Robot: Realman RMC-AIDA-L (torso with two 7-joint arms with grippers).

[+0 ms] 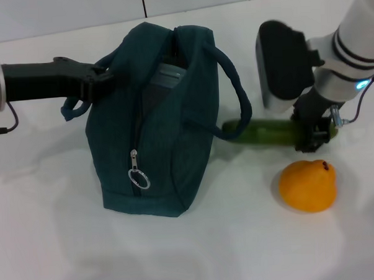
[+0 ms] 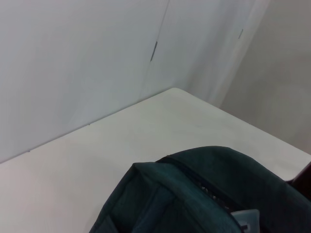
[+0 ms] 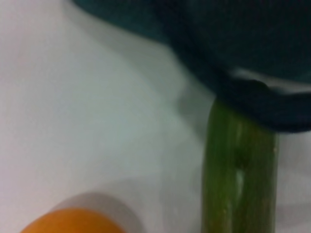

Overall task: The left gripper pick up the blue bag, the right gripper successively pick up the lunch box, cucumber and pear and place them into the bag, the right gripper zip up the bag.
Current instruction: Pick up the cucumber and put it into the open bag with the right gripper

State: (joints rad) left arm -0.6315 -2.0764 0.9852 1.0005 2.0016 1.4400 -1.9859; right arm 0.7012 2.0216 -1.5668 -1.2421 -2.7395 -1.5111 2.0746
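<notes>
The blue bag (image 1: 150, 126) stands upright in the middle of the table with its zipper open at the top. My left gripper (image 1: 101, 79) is shut on the bag's left handle. A corner of the lunch box (image 1: 169, 75) shows inside the bag's mouth, and also in the left wrist view as the lunch box (image 2: 246, 217) in the bag (image 2: 204, 194). The cucumber (image 1: 261, 132) lies on the table right of the bag, its left end under the other handle. My right gripper (image 1: 313, 133) is shut on its right end. The pear (image 1: 308, 185) sits just in front. In the right wrist view, the cucumber (image 3: 239, 174) and pear (image 3: 73, 224) are close.
The white table (image 1: 241, 249) spreads in front of the bag and pear. A pale wall (image 1: 168, 4) runs along the back edge. The bag's ring pull (image 1: 138, 178) hangs low on the front face.
</notes>
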